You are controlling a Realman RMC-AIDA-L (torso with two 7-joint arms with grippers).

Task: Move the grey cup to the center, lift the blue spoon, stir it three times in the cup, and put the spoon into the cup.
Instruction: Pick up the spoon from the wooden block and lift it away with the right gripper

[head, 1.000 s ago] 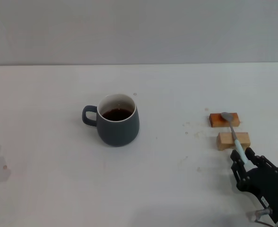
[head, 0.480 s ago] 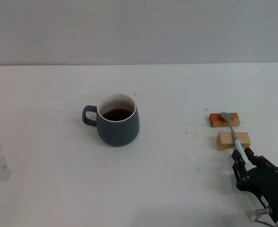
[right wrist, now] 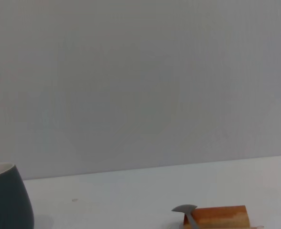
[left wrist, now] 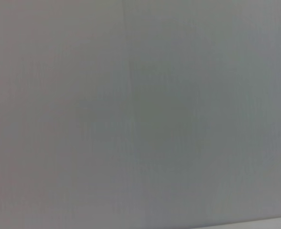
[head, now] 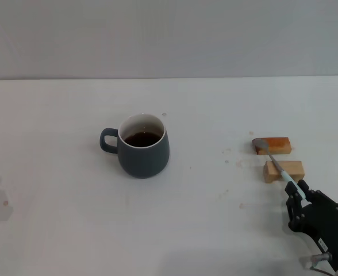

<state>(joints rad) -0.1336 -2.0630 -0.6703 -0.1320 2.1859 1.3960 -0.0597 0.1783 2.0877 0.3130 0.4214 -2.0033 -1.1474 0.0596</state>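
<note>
Your right gripper (head: 296, 192) sits low at the near right of the white table (head: 215, 218), its black fingers (head: 300, 202) closing on the pale-blue handle end of the blue spoon (head: 278, 167). You can see the spoon slanting away from the gripper toward the far left, its handle crossing over the nearer, paler wooden block (head: 284, 171) and its silver bowl at the left end of the farther, orange-brown wooden block (head: 272, 145). From the right wrist view the spoon's bowl (right wrist: 184, 209) shows beside and slightly above that orange-brown block (right wrist: 217, 217), though you cannot tell from either view whether the spoon touches the blocks.

You find the grey cup (head: 141, 146) standing upright near the middle of the table, well apart from the spoon and the blocks, on their left. Its loop handle points to the robot's left, and dark brown liquid fills its white inside. A slice of its rounded side (right wrist: 6, 198) shows at the edge of the right wrist view.

Your left gripper is out of sight; its wrist camera shows only a plain grey surface.
</note>
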